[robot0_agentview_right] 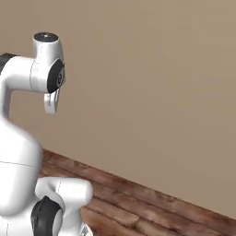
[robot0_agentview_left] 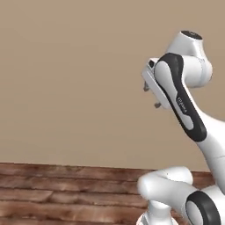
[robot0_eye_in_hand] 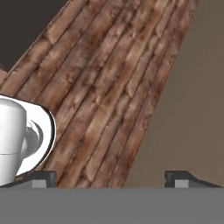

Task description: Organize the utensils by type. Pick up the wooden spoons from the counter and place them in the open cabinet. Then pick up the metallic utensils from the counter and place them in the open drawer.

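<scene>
My gripper [robot0_agentview_left: 152, 96] is raised high in front of a plain tan wall, at the end of the folded white arm. In the right base view the gripper [robot0_agentview_right: 50, 107] hangs just below the wrist. The hand view has the gripper [robot0_eye_in_hand: 110, 178] open, its two dark fingertips [robot0_eye_in_hand: 43, 177] far apart with nothing between them, looking down at the floor. The utensils, the wooden spoons, the metallic utensils, the counter, the cabinet and the drawer are all out of view.
A bare tan wall [robot0_agentview_left: 70, 79] stands ahead of the base. Brown wooden floor planks [robot0_agentview_left: 66, 193] run along its foot. A dark grey surface [robot0_eye_in_hand: 22, 26] cuts the top left corner of the hand view.
</scene>
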